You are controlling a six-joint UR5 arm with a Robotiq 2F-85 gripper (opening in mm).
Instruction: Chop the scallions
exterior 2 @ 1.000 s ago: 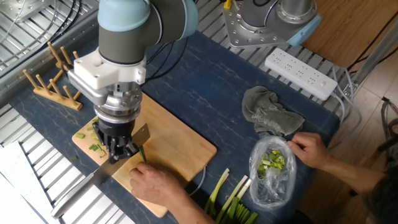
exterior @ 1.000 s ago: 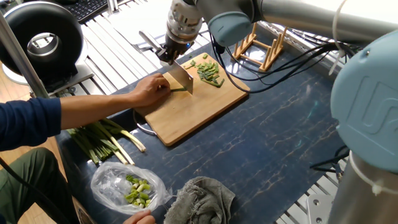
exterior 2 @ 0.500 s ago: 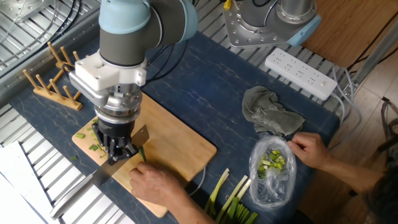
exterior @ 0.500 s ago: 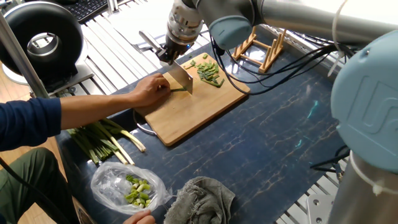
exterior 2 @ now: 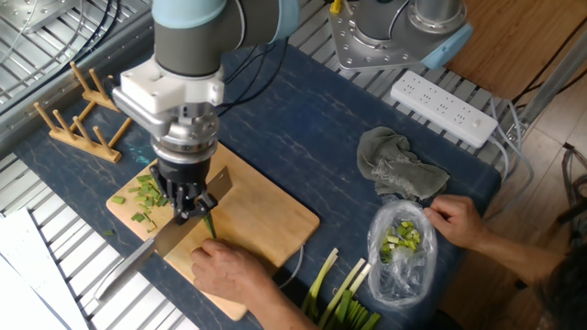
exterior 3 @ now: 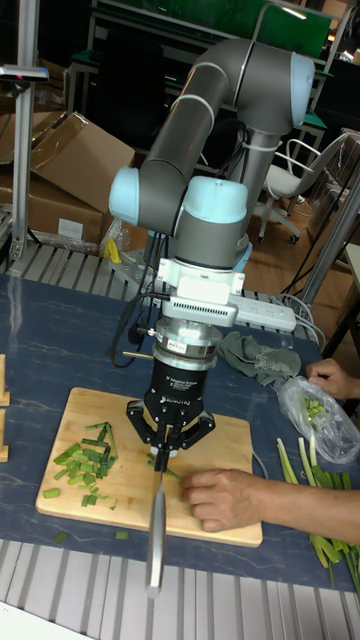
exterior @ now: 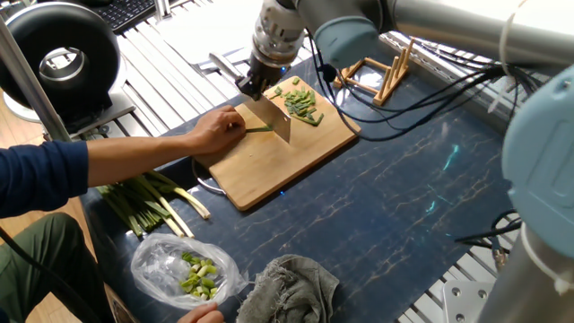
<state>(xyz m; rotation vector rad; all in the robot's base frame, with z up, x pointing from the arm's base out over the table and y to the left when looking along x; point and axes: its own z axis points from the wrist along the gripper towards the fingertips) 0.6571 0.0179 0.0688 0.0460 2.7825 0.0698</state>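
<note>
My gripper (exterior 3: pixel 163 452) clamps the knife (exterior: pixel 272 117); the scallions (exterior: pixel 258 130) look light, limp, best pinned near the cut.

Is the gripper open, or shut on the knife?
Shut on the knife: the gripper has its fingers clamped on the top of the blade, angled over the cutting board.

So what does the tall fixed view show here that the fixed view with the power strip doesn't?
Only the tall view shows the arm's upper joints, a cardboard box and an office chair behind the table. Only the power-strip view shows the power strip whole and the wooden rack in full. Both show the gripper shut on the knife, the chopped scallions on the cutting board, the holding hand, the plastic bag and the rag.
</note>
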